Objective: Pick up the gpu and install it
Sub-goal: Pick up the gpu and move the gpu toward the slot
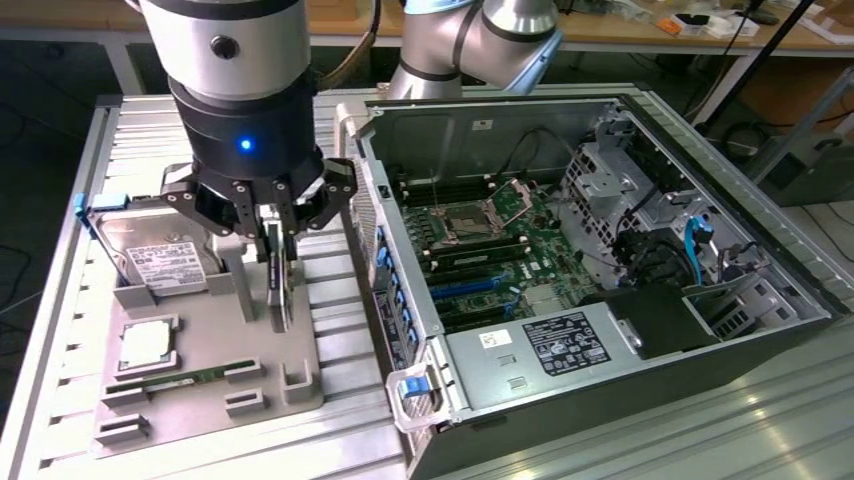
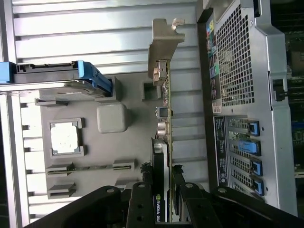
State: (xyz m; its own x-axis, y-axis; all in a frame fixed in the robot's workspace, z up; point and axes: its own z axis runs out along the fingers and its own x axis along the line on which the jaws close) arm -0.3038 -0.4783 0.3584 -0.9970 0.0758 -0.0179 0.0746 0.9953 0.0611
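Note:
The gpu hangs on edge above the grey fixture tray, seen edge-on as a thin dark card. In the wrist view the gpu runs lengthwise, with its silver end bracket at the far end and its black fan side between my fingers. My gripper sits directly over the card's top edge. Its black fingers press in from both sides, shut on the card. The card's lower edge is clear of the tray.
The tray holds a silver hard drive with a white label, a square processor chip and a narrow memory stick. The open computer case lies to the exterior view's right, its motherboard exposed. The case's rear wall is close beside the card.

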